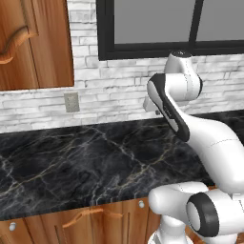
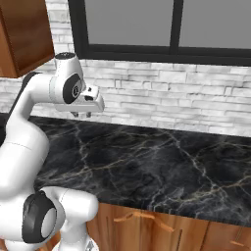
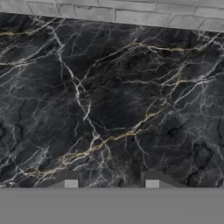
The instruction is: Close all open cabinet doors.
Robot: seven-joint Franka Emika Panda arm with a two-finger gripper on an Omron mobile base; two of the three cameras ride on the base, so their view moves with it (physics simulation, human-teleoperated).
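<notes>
The gripper (image 2: 83, 113) hangs above the black gold-veined marble counter (image 1: 71, 162), pointing down at bare stone, near the white brick backsplash (image 2: 162, 98). This reads as a neutral, raised pose – clear of the counter, with no door within reach of the fingers.

The task's item in sight is the reddish-brown wood upper cabinet door with a curved arch moulding (image 1: 33, 43), at the upper left of the left base view. Whether it stands ajar cannot be determined from this angle. The right base view shows a dark brown wall-cabinet corner (image 2: 24, 39) at its upper left. Below the counter edge run reddish-brown lower fronts (image 1: 90, 219) carrying small round silver knobs (image 1: 141, 204).

Fingers: the two dark tips (image 3: 70, 181) sit apart in the hand view with only marble between them – spread apart to their wide setting, holding nothing and touching nothing.
</notes>
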